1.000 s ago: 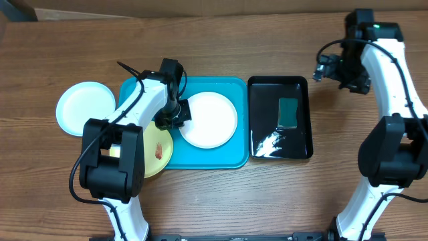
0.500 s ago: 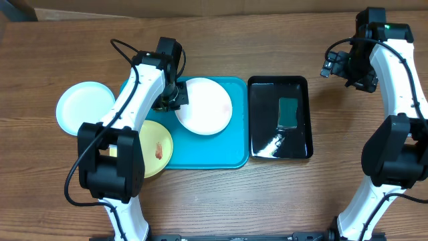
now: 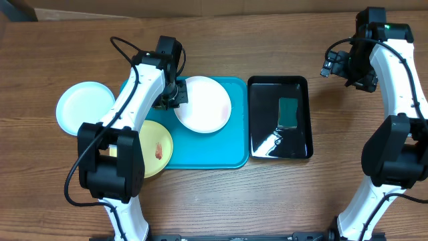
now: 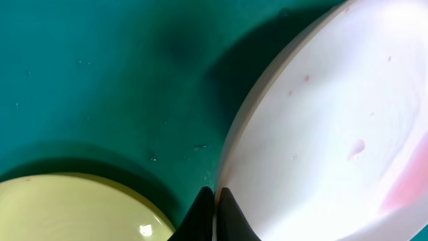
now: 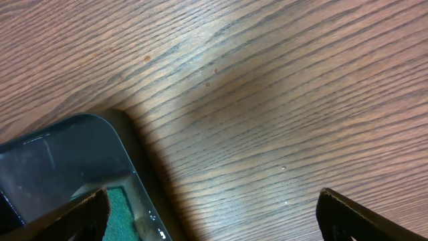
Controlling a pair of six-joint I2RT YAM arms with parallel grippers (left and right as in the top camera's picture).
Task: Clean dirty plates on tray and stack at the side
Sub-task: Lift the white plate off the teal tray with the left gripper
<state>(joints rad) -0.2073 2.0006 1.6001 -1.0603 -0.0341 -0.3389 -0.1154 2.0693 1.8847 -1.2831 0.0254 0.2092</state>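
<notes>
My left gripper point(image 3: 175, 98) is shut on the left rim of the white plate point(image 3: 204, 104), which it holds tilted over the turquoise tray point(image 3: 221, 147). In the left wrist view the black fingertips point(image 4: 224, 214) pinch the plate's edge, and the white plate point(image 4: 334, 134) shows pink smears. A pale yellow-green plate point(image 3: 156, 148) with a red smear lies on the tray's near left corner, also seen as the yellow-green plate point(image 4: 67, 207). A light blue plate point(image 3: 83, 107) rests on the table left of the tray. My right gripper point(image 3: 334, 67) hangs open over bare wood.
A glossy black tray point(image 3: 279, 134) holding a green sponge point(image 3: 289, 112) stands right of the turquoise tray. In the right wrist view the black tray's corner point(image 5: 60, 161) and the sponge point(image 5: 120, 204) lie at the lower left, with my right gripper point(image 5: 210, 217) over wood.
The left gripper has carried the white plate a little toward the far side of the tray. The right arm shifted slightly to the right, then held still.
</notes>
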